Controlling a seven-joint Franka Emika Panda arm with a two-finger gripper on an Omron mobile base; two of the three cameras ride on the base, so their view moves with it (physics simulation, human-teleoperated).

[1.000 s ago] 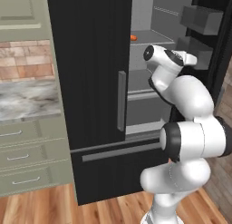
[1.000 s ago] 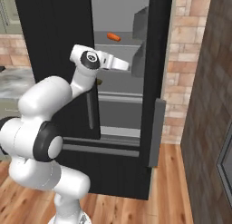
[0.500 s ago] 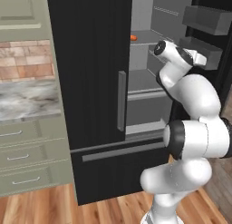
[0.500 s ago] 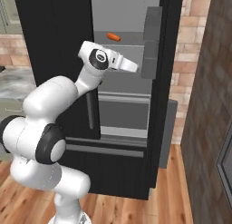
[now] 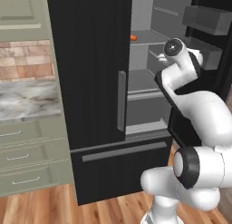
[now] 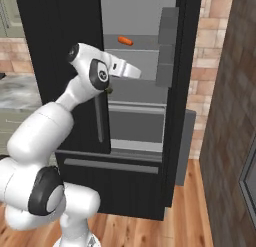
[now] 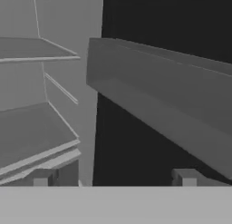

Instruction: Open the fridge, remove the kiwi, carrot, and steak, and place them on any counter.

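My worry from here is the open right-hand door of the fridge [image 6: 60, 36]: the gripper [image 7: 113, 178] sits between that door and the cabinet, its fingers [image 7: 43, 177] spread wide and empty, and the hand view looks half at the shelves and half at a dark door bin [image 7: 167, 96]. I judge that a swing toward the shelves could clip that bin or the door edge and push the door. The carrot [image 6: 125, 40] lies on an upper shelf, at about 1 o'clock from the wrist in the right base view, well above and behind the hand, so I would have to climb and reach deep; a shallow approach could nudge the small stick backward. I cannot make out the kiwi or the steak. The worktop [image 5: 27, 98] is marbled stone over sage-green drawers at 9 o'clock of the fridge in the left base view, with a brick wall behind it and wood flooring below.
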